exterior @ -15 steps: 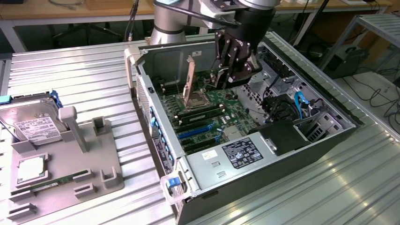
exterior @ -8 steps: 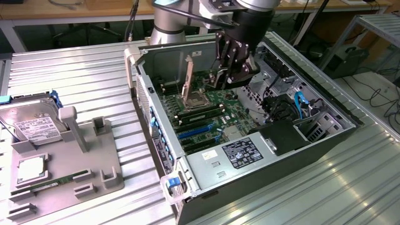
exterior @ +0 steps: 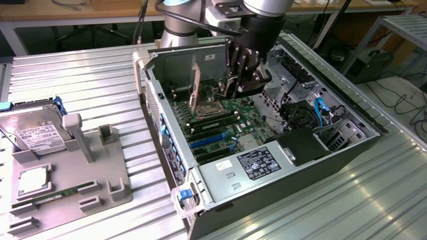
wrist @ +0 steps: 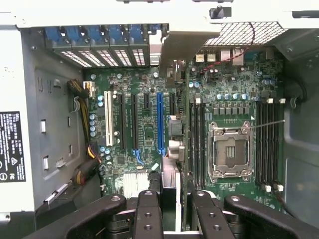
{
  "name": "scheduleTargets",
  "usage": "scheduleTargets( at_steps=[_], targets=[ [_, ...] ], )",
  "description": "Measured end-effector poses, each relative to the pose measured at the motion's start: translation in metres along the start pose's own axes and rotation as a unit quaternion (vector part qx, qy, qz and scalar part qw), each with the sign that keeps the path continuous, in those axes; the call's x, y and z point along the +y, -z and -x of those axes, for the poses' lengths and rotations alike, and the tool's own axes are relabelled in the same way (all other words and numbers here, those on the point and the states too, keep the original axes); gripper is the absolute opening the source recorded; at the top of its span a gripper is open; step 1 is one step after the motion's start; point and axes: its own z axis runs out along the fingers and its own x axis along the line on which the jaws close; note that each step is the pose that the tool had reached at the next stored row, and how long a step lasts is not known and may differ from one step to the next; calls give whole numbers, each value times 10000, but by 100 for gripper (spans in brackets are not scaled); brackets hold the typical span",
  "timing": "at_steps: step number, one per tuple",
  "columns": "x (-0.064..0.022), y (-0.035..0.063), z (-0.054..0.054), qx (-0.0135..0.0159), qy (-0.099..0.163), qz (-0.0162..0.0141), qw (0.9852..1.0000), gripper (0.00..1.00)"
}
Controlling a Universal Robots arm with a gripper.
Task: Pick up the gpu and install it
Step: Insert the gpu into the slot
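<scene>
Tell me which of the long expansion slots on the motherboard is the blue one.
The blue slot, the long one nearest the gpu held in the fingers. The others, a white slot and two black slots, lie farther from the card.

Hard drive (exterior: 39, 131) (white-labelled) and RAM stick (exterior: 59, 195) on grey tray (exterior: 100, 170).

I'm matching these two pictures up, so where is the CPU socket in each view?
Exterior view: CPU socket near the picture's centre, inside the open case.
Wrist view: the silver-framed square between two banks of memory slots.
Shared landmark: the long blue expansion slot.
</scene>
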Motion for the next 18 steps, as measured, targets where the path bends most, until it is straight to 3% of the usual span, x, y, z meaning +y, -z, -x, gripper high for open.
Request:
scheduleTargets(
  at_steps=[2,7,18],
  targets=[
    [17,-9,0,0,0,-18,10000,28],
    [33,-42,-2,-2,0,-29,10000,28],
    [47,-128,-3,0,0,-29,10000,28]
  ],
)
